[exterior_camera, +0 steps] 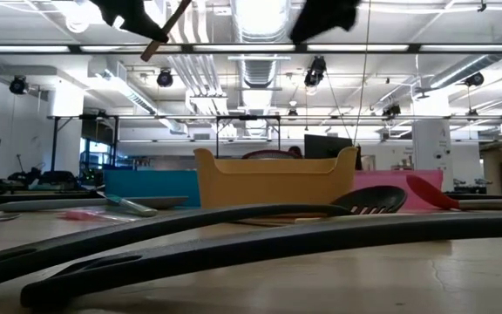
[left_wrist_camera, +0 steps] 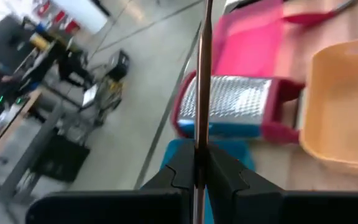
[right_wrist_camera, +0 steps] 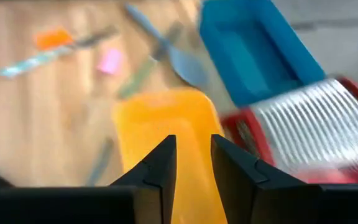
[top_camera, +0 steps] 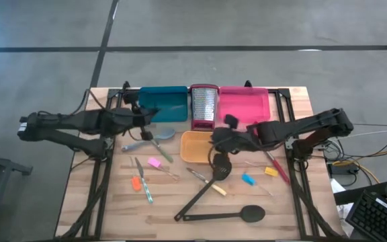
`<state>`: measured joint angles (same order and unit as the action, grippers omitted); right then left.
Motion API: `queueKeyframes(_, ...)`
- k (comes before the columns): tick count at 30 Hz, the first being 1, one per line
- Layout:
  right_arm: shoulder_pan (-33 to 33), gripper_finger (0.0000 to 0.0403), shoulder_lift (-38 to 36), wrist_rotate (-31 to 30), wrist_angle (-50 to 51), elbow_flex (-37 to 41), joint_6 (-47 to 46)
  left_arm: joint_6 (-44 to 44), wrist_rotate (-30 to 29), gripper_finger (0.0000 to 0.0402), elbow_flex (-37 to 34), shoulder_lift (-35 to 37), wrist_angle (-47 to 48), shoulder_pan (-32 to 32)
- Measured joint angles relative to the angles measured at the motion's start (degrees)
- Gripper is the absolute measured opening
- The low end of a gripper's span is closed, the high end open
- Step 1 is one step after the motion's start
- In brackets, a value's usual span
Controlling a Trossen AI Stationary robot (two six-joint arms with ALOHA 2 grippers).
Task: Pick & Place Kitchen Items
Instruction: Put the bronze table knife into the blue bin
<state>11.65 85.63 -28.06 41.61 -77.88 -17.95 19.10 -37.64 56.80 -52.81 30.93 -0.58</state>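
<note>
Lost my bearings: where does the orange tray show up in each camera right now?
High view: orange tray at table centre, just below the steel grater.
Low view: centre, yellow-orange wall behind the black handles.
Left wrist view: right edge, beside the grater.
Right wrist view: centre, beyond the right gripper.
Shared landmark: the grater, next to the tray.

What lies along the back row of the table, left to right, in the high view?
Teal tray → steel grater → pink tray.
</note>
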Motion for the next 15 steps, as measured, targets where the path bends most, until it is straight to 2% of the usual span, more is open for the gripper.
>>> queueKeyframes(5, 2.61, 0.0077, -4.82, -10.99, 4.97, 4.4, -6.89, -1.26, 1.41, 0.0021, 4.32, -3.71, 5.53, -8.2)
queueKeyframes(7, 3.64, 0.0068, -7.39, -13.43, 4.52, 6.7, -8.6, -1.32, 4.4, 0.0021, 5.93, -5.81, 8.48, -12.56)
queueKeyframes(12, 4.15, 0.0048, -13.05, -14.39, 4.1, 11.62, -11.86, -1.53, 12.13, 0.0021, 8.71, -11.71, 13.02, -23.76)
queueKeyframes(15, 4.14, 0.0039, -15.86, -14.39, 2.62, 14.63, -12.01, -0.67, 14.45, 0.0021, 8.92, -15.23, 13.11, -29.57)
